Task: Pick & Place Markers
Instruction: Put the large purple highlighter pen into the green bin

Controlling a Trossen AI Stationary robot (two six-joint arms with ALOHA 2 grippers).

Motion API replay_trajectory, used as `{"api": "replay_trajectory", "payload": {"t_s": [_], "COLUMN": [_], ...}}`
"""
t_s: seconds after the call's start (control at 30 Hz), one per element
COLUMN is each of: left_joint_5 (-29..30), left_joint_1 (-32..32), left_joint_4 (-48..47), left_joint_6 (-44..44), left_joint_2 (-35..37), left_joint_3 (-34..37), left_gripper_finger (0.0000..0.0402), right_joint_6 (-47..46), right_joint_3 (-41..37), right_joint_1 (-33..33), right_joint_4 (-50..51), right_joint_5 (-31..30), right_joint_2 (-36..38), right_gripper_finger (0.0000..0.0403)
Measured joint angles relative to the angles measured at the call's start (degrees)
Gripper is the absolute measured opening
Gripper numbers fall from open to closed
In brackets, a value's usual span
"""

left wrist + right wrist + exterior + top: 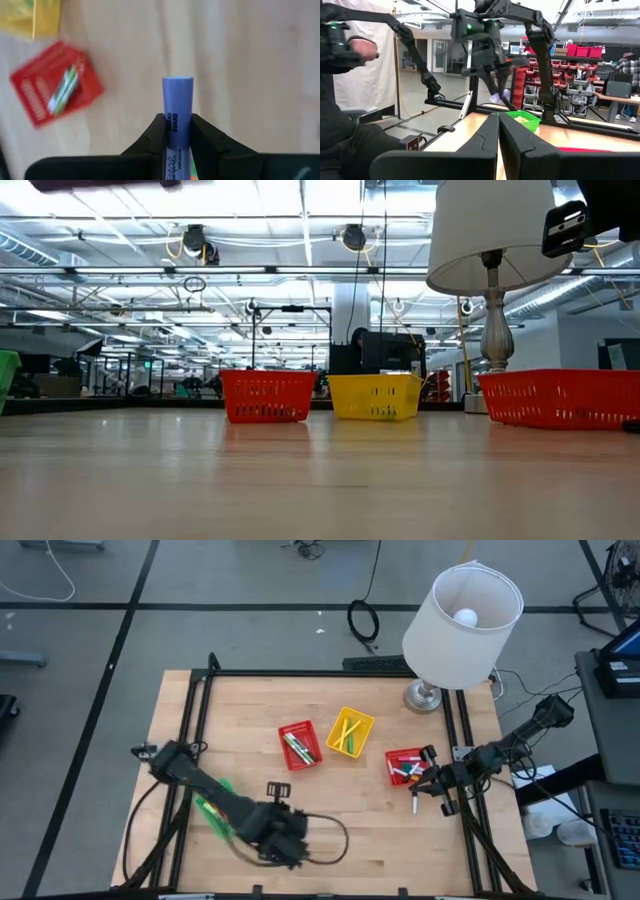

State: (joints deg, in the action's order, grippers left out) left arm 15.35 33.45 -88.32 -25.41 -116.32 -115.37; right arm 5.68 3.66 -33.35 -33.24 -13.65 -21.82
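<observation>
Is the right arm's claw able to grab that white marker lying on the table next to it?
Probably yes. The white marker lies in the open beside the red basket, right by the right claw, with nothing on top of it. The claw is shut, so it must open first.

Held marker: a blue marker (pixel 177 117) with a rounded cap end and dark print on its barrel, clamped between the left gripper's (pixel 176 131) two dark fingers, cap end jutting out beyond the fingertips over bare wood.
Left red basket: green and white markers (pixel 297 746) lie side by side, slanted across the basket floor.
Yellow basket: thin green and yellow markers (pixel 349 732) lie crossed inside it.
Right red basket: several markers (pixel 403 768) in a loose pile, white and green among them.
Loose marker: one white-barrelled marker (pixel 414 804) lies on the table just beside the right red basket.
</observation>
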Motion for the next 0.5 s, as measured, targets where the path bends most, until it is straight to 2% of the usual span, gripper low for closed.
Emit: {"api": "replay_trajectory", "payload": {"t_s": [0.1,0.23,0.3,0.4,0.5], "left_joint_5": [-1.56,-4.40,-7.97,-10.39,-11.76], "left_joint_1": [0.31,0.61,1.38,3.72,6.05], "left_joint_4": [-1.78,-0.92,-1.24,4.76,3.92], "left_joint_6": [-2.34,-4.78,-5.88,-1.74,0.91], "left_joint_2": [4.06,12.54,16.84,23.12,26.33], "left_joint_3": [6.12,19.82,27.99,37.11,43.56], "left_gripper_finger": [0.0058,0.0058,0.0058,0.0058,0.0058], "right_joint_6": [0.18,0.89,0.95,1.02,1.02], "right_joint_3": [-0.02,-0.02,-0.02,-0.02,-0.02], "right_joint_1": [-0.01,-0.01,-0.01,-0.01,-0.01], "right_joint_4": [0.00,-0.34,-0.39,-0.42,-0.42], "right_joint_5": [0.12,-0.02,0.00,-0.02,-0.01], "right_joint_2": [-0.07,-0.35,-0.37,-0.36,-0.35], "right_gripper_finger": [0.0000,0.0000,0.0000,0.0000,0.0000]}}
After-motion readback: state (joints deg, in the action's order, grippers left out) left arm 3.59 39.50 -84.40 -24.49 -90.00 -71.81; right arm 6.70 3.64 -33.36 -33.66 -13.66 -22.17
